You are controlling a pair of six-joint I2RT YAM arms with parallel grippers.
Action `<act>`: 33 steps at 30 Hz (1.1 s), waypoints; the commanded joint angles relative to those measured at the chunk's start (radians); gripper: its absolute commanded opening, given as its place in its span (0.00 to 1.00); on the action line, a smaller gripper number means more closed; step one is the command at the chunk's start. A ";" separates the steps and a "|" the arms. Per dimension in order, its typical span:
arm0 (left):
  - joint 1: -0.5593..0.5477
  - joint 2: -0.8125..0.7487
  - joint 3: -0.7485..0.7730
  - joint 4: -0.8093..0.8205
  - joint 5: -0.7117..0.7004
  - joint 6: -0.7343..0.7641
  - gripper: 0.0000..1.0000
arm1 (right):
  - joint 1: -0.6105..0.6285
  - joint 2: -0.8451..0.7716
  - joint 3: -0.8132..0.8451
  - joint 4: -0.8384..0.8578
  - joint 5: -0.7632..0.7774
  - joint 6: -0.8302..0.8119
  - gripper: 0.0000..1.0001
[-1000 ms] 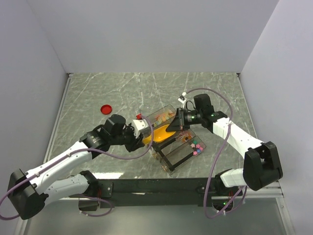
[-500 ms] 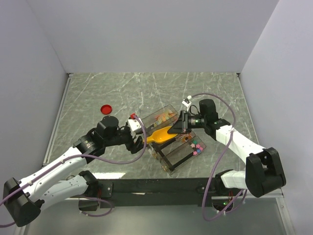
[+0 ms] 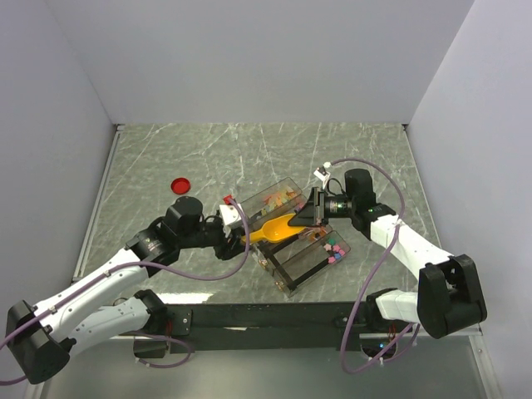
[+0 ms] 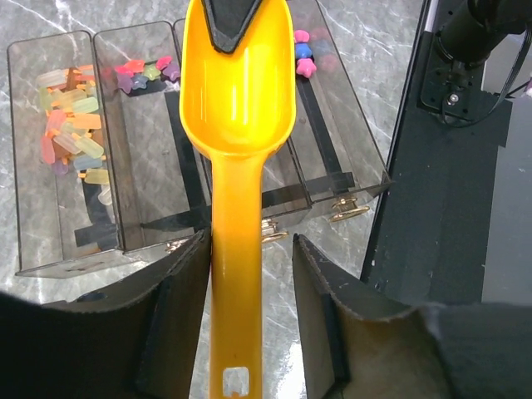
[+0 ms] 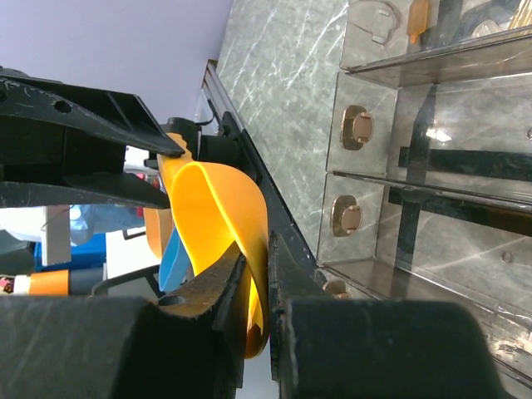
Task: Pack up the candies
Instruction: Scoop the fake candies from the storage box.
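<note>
Candies (image 4: 71, 125) are lying in one clear box (image 4: 75, 249) with four compartments showing. The left pile is too crowded to count, its long axes mostly crosswise, and small clusters are sitting in the other three. One yellow scoop (image 4: 237, 125) is hanging lengthwise over the box, its handle lying loosely between the parted fingers of the left gripper (image 4: 249, 249), while the right gripper (image 5: 256, 266) is pinching its bowl rim. One red lid (image 3: 179, 184) is lying well apart.

Left gripper (image 4: 251, 249) parted, right gripper (image 5: 256, 266) clamped.

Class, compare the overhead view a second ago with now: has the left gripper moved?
Yes. The left gripper has risen a little, still beside the clear plastic compartment box; its black wrist now lies straight below the flat round red lid.
</note>
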 commanded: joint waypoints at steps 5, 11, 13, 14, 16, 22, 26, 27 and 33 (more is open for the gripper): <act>0.000 0.014 0.004 0.019 0.027 0.015 0.47 | -0.009 -0.020 -0.015 0.071 -0.056 0.020 0.00; 0.000 0.023 0.004 0.023 0.014 0.015 0.45 | -0.007 -0.014 -0.016 0.076 -0.068 0.021 0.00; 0.000 0.029 0.009 0.020 0.016 0.015 0.41 | -0.009 -0.014 -0.019 0.076 -0.065 0.020 0.00; 0.000 0.031 0.010 0.022 0.020 0.017 0.37 | -0.009 -0.010 -0.019 0.076 -0.065 0.018 0.00; 0.001 0.029 0.007 0.025 0.020 0.017 0.33 | -0.009 -0.006 -0.021 0.078 -0.065 0.018 0.00; 0.003 0.005 0.002 0.042 0.010 0.012 0.10 | -0.009 -0.003 -0.038 0.102 -0.059 0.040 0.00; 0.009 -0.035 -0.008 0.060 0.005 -0.006 0.01 | -0.011 -0.029 -0.024 0.040 -0.005 -0.008 0.28; 0.009 -0.043 -0.008 0.060 -0.019 -0.020 0.01 | -0.014 -0.041 -0.019 -0.003 0.048 -0.021 0.32; 0.033 0.009 0.034 0.022 -0.148 -0.083 0.01 | -0.011 -0.210 0.010 -0.233 0.385 -0.143 0.51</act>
